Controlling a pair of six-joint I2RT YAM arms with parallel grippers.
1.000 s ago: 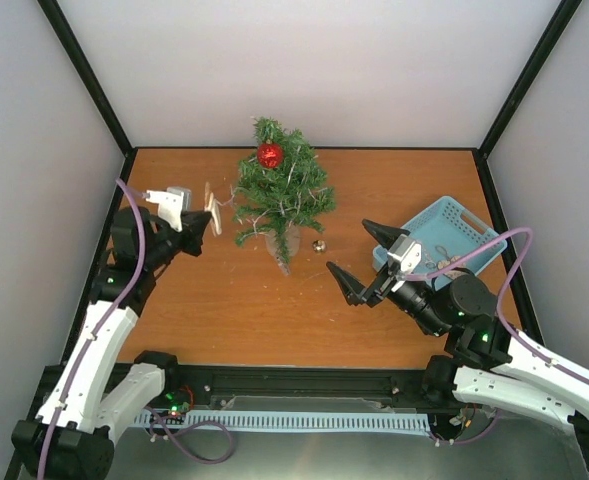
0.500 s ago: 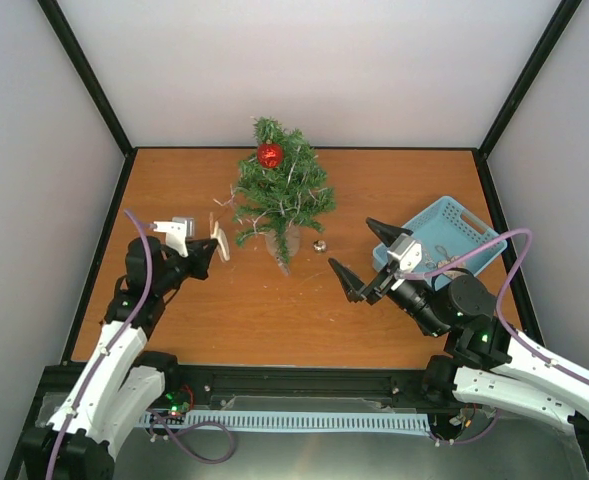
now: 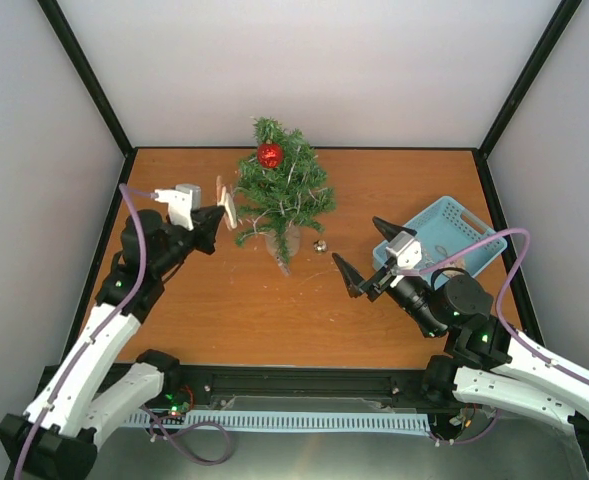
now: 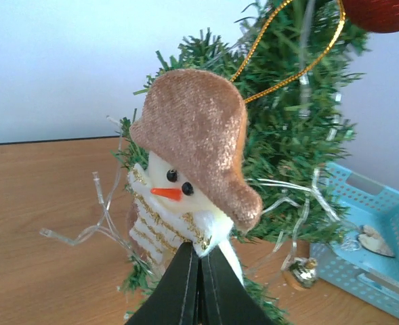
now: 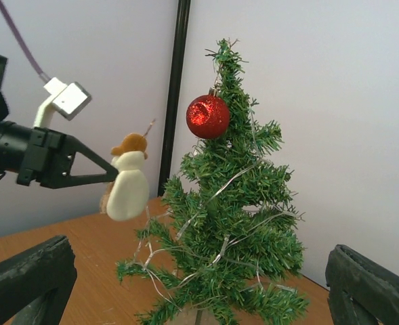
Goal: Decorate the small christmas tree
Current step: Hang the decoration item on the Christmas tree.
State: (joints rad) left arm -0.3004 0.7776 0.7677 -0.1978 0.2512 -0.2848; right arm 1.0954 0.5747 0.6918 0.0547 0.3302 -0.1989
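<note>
The small christmas tree stands at the back middle of the table, strung with clear light wire and carrying a red bauble near its top. My left gripper is shut on a snowman ornament with a brown hat and a gold loop, held by its lower edge just left of the tree. The right wrist view shows the snowman hanging in the air beside the upper branches, apart from them. My right gripper stands open, high and right of the tree, holding nothing.
A light blue basket with small ornaments in it sits at the right, behind the right gripper. A small gold bell lies on the wooden table just right of the tree's base. Black frame posts and white walls enclose the table.
My left gripper dipped toward the near side with the snowman, then rose and moved closer to the tree's left side. The right gripper has barely shifted.
</note>
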